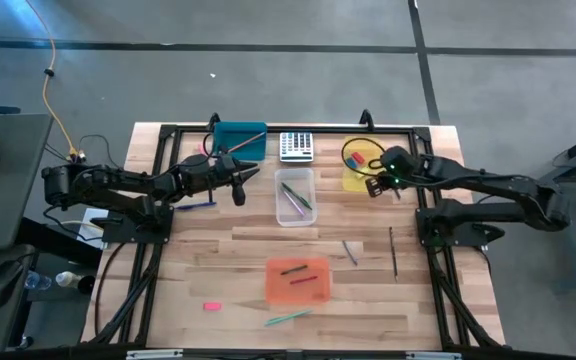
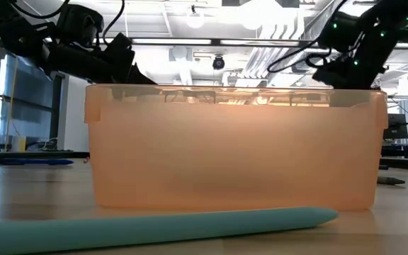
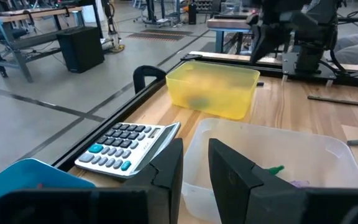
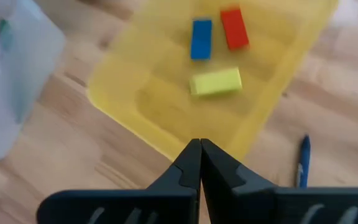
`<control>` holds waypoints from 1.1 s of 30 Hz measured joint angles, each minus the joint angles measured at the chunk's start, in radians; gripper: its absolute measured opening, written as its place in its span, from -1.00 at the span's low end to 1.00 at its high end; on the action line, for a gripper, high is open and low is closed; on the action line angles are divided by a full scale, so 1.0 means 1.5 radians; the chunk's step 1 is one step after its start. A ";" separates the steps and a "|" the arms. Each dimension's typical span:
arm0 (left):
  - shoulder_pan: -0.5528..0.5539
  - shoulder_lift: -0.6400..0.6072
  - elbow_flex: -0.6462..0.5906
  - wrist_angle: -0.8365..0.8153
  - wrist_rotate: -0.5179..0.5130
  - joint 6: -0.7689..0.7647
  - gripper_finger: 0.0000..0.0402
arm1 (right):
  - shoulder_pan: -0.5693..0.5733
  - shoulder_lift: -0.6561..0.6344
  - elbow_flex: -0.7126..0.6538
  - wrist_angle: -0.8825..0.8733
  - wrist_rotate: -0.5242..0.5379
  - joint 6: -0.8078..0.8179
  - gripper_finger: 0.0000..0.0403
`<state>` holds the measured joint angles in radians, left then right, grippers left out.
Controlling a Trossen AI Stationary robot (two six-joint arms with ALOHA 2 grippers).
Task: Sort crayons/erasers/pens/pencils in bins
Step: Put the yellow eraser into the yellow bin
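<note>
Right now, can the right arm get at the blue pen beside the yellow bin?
Probably yes. The right end effector hovers shut over the edge of the yellow bin, and the blue pen lies on bare table just beside it, with nothing on top. It must open first.

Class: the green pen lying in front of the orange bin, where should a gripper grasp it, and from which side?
Probably best to take the green pen at mid-shaft from straight above, jaws across its thin width: it lies flat on the table, and the orange bin stands close behind.
</note>
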<state>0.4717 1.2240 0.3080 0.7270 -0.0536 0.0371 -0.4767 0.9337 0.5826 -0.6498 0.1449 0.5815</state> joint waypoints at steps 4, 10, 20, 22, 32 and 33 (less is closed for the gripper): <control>0.000 0.000 0.000 0.000 0.000 0.000 -0.68 | 0.012 0.003 0.041 -0.017 -0.009 -0.042 -1.00; 0.000 0.000 0.000 -0.002 -0.001 0.000 -0.68 | 0.070 0.045 0.037 -0.071 -0.060 -0.052 -1.00; 0.000 0.000 0.000 -0.003 -0.002 -0.005 -0.68 | 0.066 0.151 0.036 -0.070 0.041 -0.064 -1.00; 0.000 0.000 0.000 -0.003 -0.002 -0.005 -0.68 | 0.052 0.160 0.036 -0.051 0.046 -0.079 -1.00; 0.000 0.000 0.000 -0.003 -0.002 -0.005 -0.68 | -0.001 0.168 0.036 0.022 0.061 -0.127 -1.00; 0.000 0.000 0.000 -0.003 -0.002 -0.005 -0.68 | -0.007 0.168 0.036 0.024 0.061 -0.131 -1.00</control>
<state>0.4717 1.2240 0.3080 0.7231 -0.0559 0.0301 -0.4870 1.1858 0.6361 -0.6145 0.2359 0.3848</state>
